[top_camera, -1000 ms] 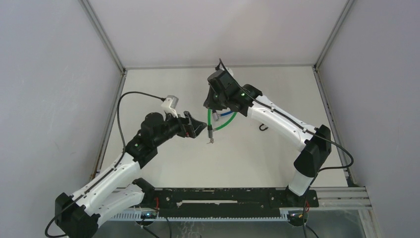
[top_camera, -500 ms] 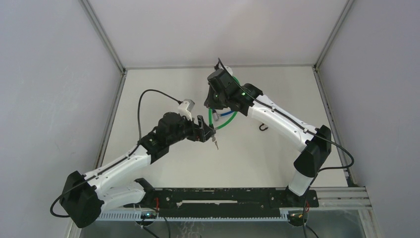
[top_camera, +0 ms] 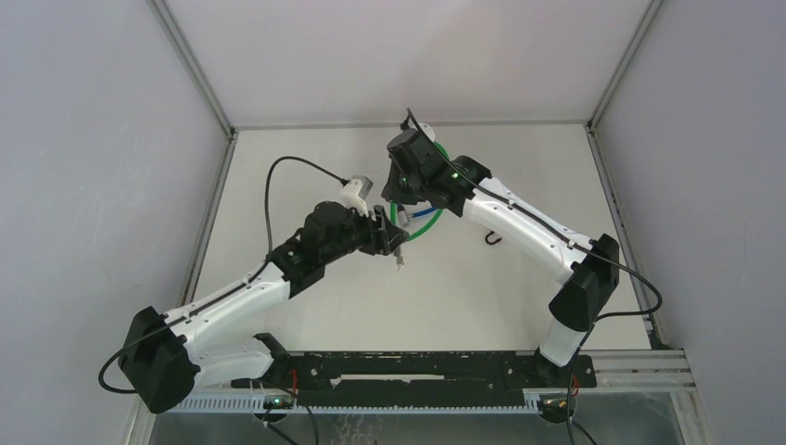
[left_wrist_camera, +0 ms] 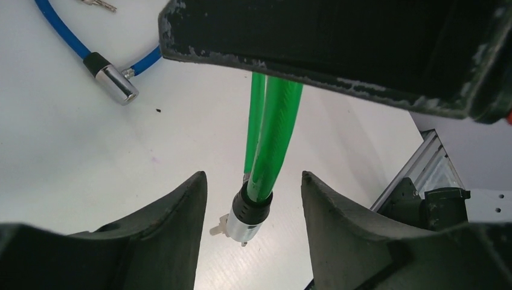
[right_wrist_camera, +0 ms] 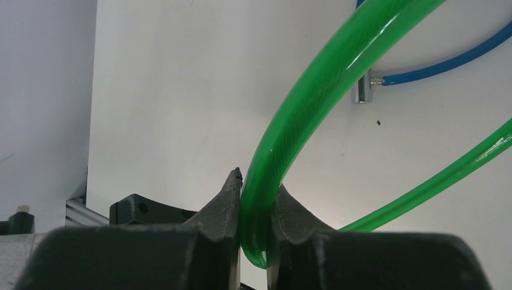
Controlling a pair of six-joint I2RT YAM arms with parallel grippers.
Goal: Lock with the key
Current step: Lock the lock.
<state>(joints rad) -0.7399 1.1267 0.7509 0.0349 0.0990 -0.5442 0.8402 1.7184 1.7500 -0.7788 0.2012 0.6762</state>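
A green cable lock [top_camera: 422, 227] hangs from my right gripper [top_camera: 397, 197], which is raised over the table's middle. In the right wrist view that gripper [right_wrist_camera: 256, 181] is shut on the green cable [right_wrist_camera: 302, 103]. The cable's black and silver lock head [left_wrist_camera: 249, 211] dangles lowest. A small pale key [left_wrist_camera: 217, 229] sticks out of its bottom end. My left gripper [left_wrist_camera: 253, 176] is open. Its fingers stand on either side of the lock head, apart from it. From above, the left gripper [top_camera: 394, 239] sits beside the lock head [top_camera: 397, 248].
A blue cable lock [left_wrist_camera: 60, 30] lies on the white table with its silver head [left_wrist_camera: 116, 84] beside it, and loose keys [left_wrist_camera: 96, 4] lie further off. A black hook [top_camera: 492, 239] rests under the right forearm. An aluminium rail [top_camera: 640, 366] runs along the near edge.
My left arm has swung right and forward until its fingers bracket the hanging lock head, and its jaws have narrowed. The right arm and the green cable have stayed put.
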